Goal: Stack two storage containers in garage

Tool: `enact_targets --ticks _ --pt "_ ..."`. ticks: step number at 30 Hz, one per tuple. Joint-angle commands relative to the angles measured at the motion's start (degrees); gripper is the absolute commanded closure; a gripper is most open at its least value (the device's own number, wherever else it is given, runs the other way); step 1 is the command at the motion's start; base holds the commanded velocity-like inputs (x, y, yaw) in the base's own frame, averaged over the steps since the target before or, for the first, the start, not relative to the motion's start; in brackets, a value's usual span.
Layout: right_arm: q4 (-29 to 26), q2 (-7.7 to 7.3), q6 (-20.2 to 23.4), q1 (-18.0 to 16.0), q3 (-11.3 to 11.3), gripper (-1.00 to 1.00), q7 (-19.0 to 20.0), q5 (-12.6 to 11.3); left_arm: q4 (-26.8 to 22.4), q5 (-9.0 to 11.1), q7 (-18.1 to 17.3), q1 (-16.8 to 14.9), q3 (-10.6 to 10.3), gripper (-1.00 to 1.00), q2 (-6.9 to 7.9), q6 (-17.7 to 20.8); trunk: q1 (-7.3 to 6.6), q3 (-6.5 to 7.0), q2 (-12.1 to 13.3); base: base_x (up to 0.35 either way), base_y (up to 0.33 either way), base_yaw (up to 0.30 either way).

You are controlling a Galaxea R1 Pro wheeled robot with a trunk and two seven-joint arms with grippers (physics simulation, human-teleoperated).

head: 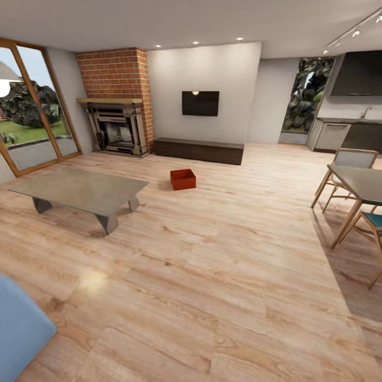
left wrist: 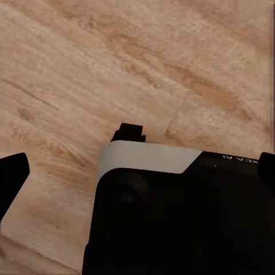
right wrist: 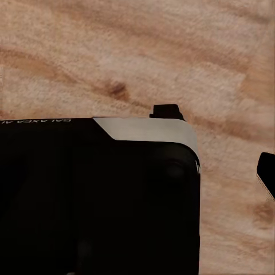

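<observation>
The living room's wood plank floor (head: pixel 212 276) lies open ahead, so the step in hand is likely the drive toward the red-orange storage container (head: pixel 183 179); steer between the grey low table (head: pixel 79 191) and the dining table (head: pixel 361 183), stopping short with it centred. The head view shows the container standing near the brick fireplace (head: pixel 118 101). The wrist views show floorboards under the robot's dark base; whether either gripper's fingers are released or clenched I cannot tell.

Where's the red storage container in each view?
Head view: red storage container sits on the wood plank floor, centre of the picture, between the grey low table and the dark TV bench.
Left wrist view: not in it.
Right wrist view: not in it.
Shared landmark: the wood plank floor runs through all three.
</observation>
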Motion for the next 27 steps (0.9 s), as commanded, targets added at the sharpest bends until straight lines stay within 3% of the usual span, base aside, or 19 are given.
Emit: enact_targets --ticks 1,27 --pt "0.2 0.05 -0.3 -0.1 0.5 -1.0 0.0 -0.5 0.0 0.4 0.2 0.0 -0.2 -1.0 -0.01 0.1 0.04 -0.06 0.0 0.323 0.0 0.0" --pt "0.2 0.05 -0.3 -0.2 0.5 -1.0 -0.1 -0.4 0.0 0.4 0.2 0.0 -0.2 -1.0 -0.01 0.0 0.04 -0.06 0.0 0.323 0.0 0.0"
